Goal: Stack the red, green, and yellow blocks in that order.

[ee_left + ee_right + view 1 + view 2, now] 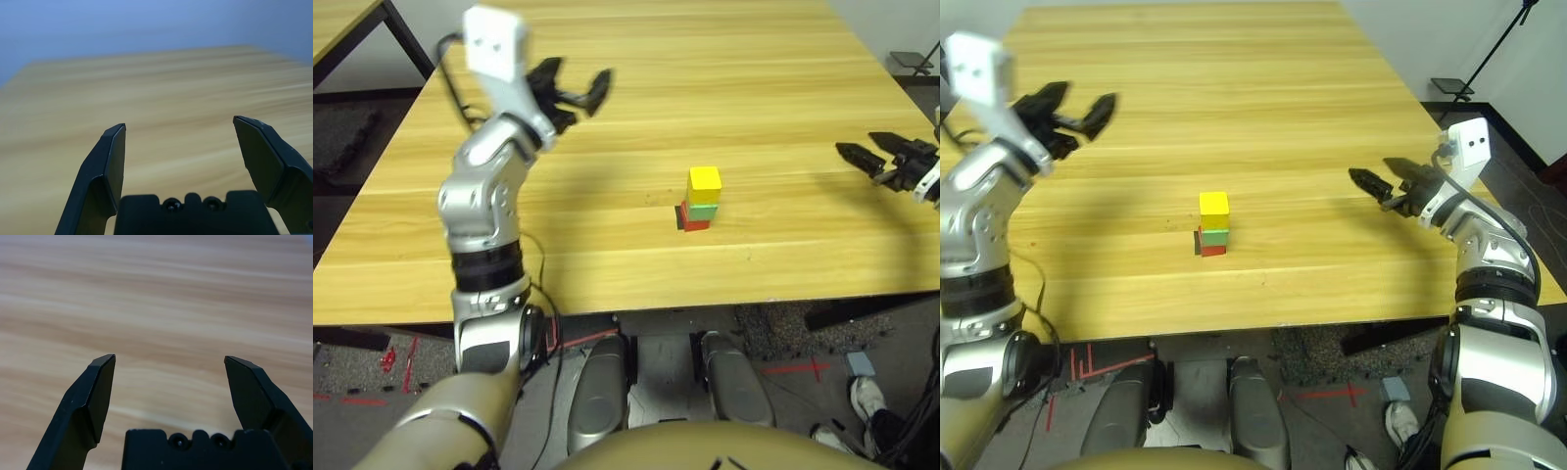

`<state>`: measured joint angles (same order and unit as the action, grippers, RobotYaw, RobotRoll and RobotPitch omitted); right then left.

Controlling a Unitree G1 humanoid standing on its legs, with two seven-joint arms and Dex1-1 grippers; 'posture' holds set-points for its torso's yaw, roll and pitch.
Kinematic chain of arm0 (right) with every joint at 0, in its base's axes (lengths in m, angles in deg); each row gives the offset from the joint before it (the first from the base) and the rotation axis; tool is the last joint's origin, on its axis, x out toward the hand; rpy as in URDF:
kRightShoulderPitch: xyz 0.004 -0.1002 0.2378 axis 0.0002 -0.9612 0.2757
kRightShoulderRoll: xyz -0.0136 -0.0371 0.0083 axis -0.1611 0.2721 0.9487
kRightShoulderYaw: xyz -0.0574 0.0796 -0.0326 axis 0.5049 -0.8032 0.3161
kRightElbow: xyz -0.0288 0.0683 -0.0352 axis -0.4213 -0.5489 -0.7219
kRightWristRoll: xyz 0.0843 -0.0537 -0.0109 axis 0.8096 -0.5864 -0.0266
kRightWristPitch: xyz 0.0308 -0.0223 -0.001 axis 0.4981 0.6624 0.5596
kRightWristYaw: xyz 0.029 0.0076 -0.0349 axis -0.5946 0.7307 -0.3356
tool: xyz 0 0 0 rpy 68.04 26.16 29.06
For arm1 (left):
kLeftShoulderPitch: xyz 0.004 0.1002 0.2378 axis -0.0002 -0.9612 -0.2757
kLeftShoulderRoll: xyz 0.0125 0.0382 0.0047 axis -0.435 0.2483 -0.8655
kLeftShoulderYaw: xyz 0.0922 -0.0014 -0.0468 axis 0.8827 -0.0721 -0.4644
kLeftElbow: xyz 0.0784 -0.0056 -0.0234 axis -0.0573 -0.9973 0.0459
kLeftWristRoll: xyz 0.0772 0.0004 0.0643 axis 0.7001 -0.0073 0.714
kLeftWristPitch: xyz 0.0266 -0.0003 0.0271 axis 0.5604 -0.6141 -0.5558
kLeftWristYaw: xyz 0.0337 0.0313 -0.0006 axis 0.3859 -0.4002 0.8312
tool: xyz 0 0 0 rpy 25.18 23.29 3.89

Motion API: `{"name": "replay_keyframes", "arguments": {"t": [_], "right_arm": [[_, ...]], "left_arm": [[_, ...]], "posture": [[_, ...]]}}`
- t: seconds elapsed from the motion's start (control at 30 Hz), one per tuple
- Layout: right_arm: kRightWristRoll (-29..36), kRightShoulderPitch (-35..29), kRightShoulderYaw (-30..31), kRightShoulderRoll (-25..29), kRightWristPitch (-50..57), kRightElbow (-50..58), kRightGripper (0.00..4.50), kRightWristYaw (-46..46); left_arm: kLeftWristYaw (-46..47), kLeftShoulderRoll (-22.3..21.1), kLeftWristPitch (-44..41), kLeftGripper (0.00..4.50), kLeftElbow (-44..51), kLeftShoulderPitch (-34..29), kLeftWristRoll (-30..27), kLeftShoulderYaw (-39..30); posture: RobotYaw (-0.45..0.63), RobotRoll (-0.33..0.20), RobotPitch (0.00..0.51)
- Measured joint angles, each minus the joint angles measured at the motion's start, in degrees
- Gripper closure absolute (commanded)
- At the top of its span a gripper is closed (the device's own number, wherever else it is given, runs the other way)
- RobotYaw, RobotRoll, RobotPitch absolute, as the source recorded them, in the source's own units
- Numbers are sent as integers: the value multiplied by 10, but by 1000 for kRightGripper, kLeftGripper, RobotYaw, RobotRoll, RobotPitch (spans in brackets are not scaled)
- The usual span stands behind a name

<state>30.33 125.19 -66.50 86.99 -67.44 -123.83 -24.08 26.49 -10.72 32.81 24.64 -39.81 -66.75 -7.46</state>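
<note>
Left claw [180, 121] agape over table [146, 88]

Silver-jointed humanoid arms, black tools

Left arm [481, 211] and right arm [1498, 323]: rounded silver shells, black ring bands, white wrist brackets with small dark holes, thin black cables alongside; left tool [179, 120] and right tool [170, 357] matte black, tapered angular fingers, notched black block between them with two round screws.

Both grippers' fingers [266, 152] wide open
</note>
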Motion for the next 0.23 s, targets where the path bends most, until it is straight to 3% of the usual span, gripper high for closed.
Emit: {"name": "replay_keyframes", "arguments": {"t": [0.23], "right_arm": [[-18, 8, -6, 0, -54, -70, 0, 49]], "left_arm": [[47, 6, 122, 17, -42, -69, 7, -13]], "posture": [[165, -129, 97]]}}
